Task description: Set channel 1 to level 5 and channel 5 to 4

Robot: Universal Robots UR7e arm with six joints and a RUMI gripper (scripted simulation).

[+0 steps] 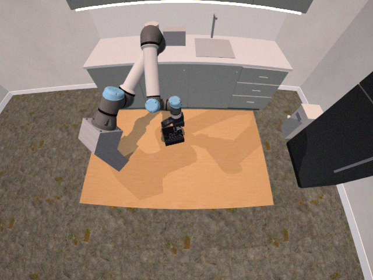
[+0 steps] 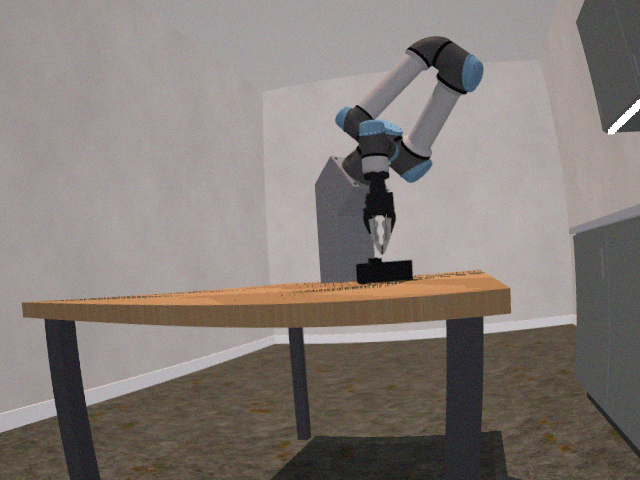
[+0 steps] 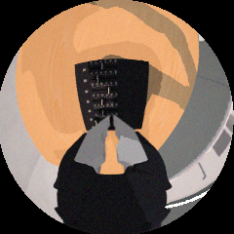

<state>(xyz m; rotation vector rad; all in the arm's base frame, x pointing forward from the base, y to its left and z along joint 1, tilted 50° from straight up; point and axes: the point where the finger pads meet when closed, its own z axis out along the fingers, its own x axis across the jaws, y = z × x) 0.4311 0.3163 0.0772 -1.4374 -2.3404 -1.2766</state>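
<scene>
The lighting desk [image 1: 173, 137] [image 2: 395, 271] [image 3: 127, 88] is a small black box with several rows of fader slots, lying on the wooden table [image 1: 210, 181] [image 2: 258, 304] near the robot's base. My gripper [image 3: 111, 115] [image 2: 381, 252] [image 1: 178, 130] is shut with nothing between its fingers. It points straight down, with its closed tips at the fader row nearest the wrist camera, just above the desk's edge. The fader knobs show as small pale marks in the wrist view; their levels are too small to read.
The robot's grey pedestal [image 1: 102, 144] stands at the table's left corner. A kitchen counter with a sink [image 1: 214, 48] runs behind the table. A dark cabinet [image 1: 334, 141] stands to the right.
</scene>
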